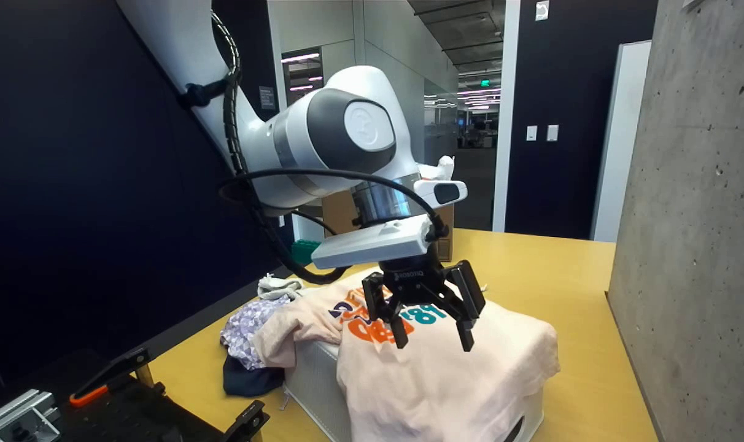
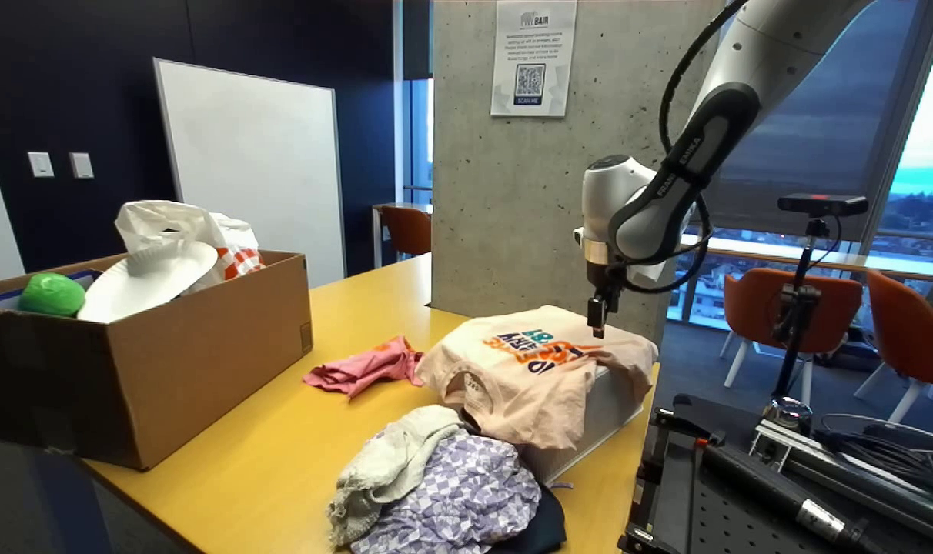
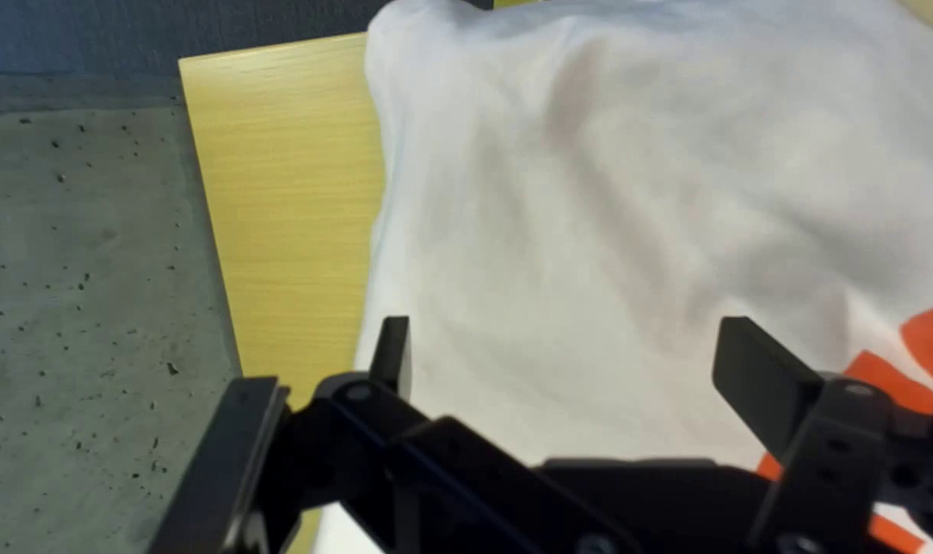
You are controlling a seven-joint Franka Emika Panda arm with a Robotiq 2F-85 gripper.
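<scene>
A: State of the gripper (image 1: 434, 342)?
B: Spread wide, pointing down over the pale pink shirt (image 1: 421, 380); contact, from where I stand, cannot tell
A: Shirt's position?
B: Draped over a grey-white box (image 1: 315, 374) on the yellow table (image 2: 282, 454)
A: Beside it?
B: Purple checked cloth (image 2: 459, 492) bunched next to the box; a pink cloth (image 2: 370, 365) just beside the shirt

One pale-pink printed fabric T-shirt (image 1: 421, 380), one brown cardboard box (image 2: 220, 354), three orange chairs (image 2: 832, 312), one black two-fingered gripper (image 1: 434, 345)
</scene>
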